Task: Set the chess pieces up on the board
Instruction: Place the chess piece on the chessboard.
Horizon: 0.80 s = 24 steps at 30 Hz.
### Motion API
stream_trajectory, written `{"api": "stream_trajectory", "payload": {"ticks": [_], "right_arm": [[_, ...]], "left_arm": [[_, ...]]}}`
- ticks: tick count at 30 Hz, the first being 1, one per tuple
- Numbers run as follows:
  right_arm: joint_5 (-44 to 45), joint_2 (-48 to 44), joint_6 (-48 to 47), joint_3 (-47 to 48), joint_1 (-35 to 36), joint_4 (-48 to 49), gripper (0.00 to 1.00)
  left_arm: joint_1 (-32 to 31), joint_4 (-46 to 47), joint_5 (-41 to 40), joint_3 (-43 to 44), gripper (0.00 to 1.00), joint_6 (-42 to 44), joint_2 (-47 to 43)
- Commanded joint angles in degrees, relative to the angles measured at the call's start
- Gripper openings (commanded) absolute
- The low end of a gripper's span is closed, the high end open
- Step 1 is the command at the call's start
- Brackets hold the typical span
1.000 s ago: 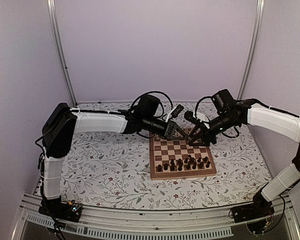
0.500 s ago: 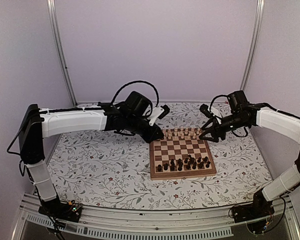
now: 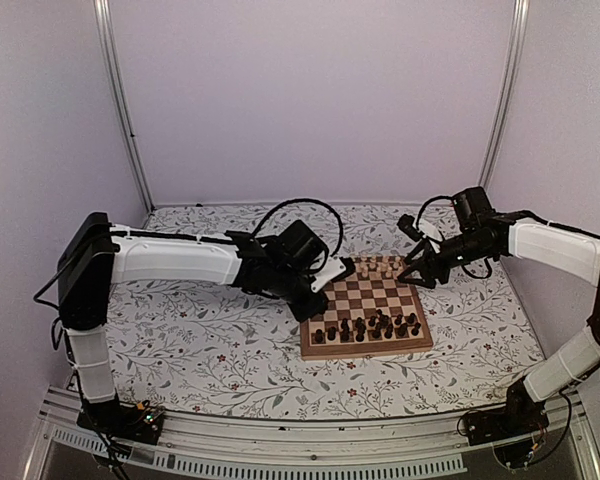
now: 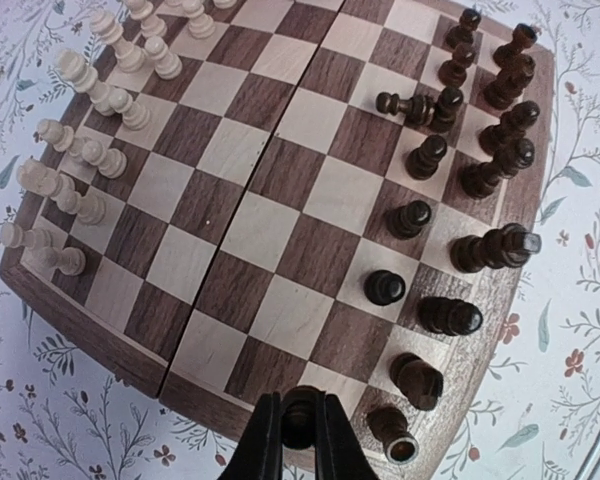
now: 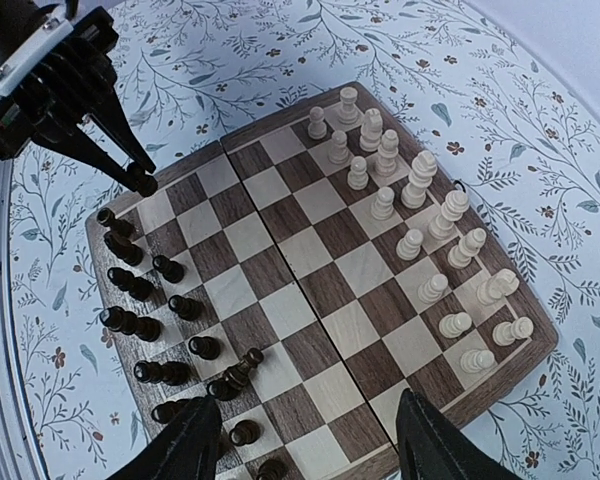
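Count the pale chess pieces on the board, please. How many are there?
16. The pale pieces stand in two rows of eight along one edge of the board, the far edge in the top view. The right wrist view shows them all, and none seems hidden.

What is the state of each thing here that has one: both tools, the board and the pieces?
left tool, shut on a dark piece.
right tool, open, empty.
board, unfolded flat.
light pieces, upright in two rows.
dark pieces, mostly upright in two rows.
fallen dark piece, tipped over against a neighbour.
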Motion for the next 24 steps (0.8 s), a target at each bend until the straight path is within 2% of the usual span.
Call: {"api": "stream_trajectory", "payload": {"ticks": [1, 24], "right_arm": [[0.44, 0.95, -0.23, -0.74, -0.05, 0.71, 0.63], [-0.54, 2.32, -1.36, -0.43, -0.06, -0.61, 0.63]], "left_arm": [[-0.62, -0.02, 1.57, 3.49, 0.06, 1.15, 2.57], [-0.74, -3.84, 7.42, 7.44, 0.08, 2.37, 8.32]]}}
